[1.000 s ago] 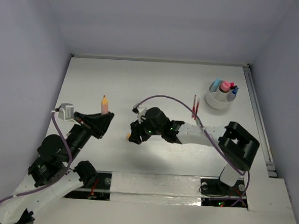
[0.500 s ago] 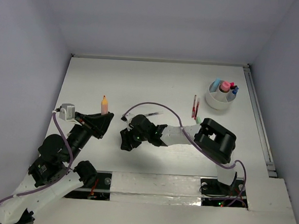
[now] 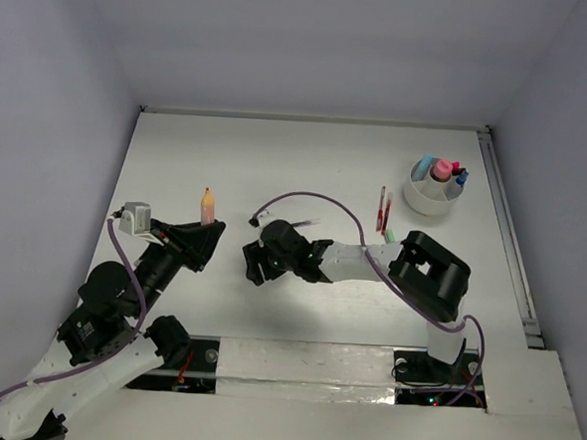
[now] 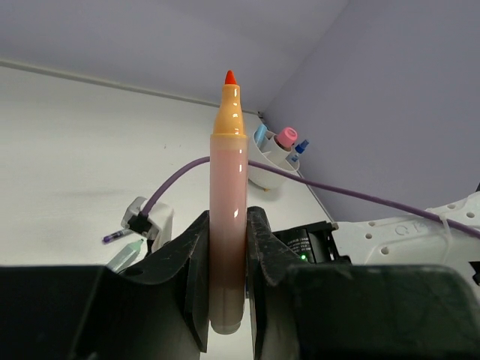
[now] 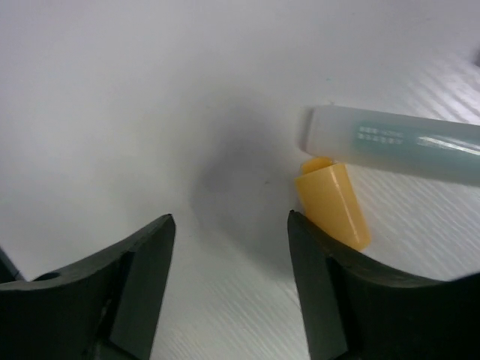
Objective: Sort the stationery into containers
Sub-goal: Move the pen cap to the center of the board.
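Orange marker point(image 4: 227, 187), uncapped and tip-up, is pinched in the left claw point(image 3: 204, 236) above the left of the table point(image 3: 277, 159). The right claw point(image 5: 229, 225), fingers spread, hangs low over an orange cap point(image 5: 334, 206) that lies just outside one finger, against (or all but against) a pale-green highlighter point(image 5: 397, 142). If the cap is the target, the claw should probably shift sideways until the cap sits between the fingers, then close on it alone without nudging the highlighter. The white cup point(image 3: 424, 202), with several markers in it, stands well apart at the far right.
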Action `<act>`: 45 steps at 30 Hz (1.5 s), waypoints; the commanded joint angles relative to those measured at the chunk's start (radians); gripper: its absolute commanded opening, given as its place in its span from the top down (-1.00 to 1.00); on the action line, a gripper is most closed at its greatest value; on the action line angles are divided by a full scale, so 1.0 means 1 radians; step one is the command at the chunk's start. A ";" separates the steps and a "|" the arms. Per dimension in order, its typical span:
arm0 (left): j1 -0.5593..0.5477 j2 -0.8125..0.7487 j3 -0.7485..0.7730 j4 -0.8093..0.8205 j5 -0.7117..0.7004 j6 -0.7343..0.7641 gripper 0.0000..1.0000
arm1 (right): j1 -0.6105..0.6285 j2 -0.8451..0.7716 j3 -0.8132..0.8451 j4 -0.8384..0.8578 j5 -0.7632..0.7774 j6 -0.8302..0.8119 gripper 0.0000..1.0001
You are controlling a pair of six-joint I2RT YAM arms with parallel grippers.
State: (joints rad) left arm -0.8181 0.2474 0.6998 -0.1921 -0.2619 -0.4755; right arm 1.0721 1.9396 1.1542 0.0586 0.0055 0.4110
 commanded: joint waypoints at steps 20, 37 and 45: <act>-0.001 0.020 -0.010 0.043 0.015 0.009 1.00 | -0.072 -0.062 -0.006 -0.241 0.264 0.037 -0.66; -0.001 0.038 -0.011 0.052 0.023 0.008 1.00 | -0.198 -0.220 -0.146 -0.151 0.073 0.002 -0.80; -0.001 0.033 -0.011 0.051 0.021 0.008 1.00 | -0.189 -0.225 -0.070 -0.216 0.160 -0.127 -0.76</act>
State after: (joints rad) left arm -0.8181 0.2710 0.6941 -0.1913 -0.2501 -0.4759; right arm 0.8772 1.7462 1.0153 -0.1436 0.1253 0.3809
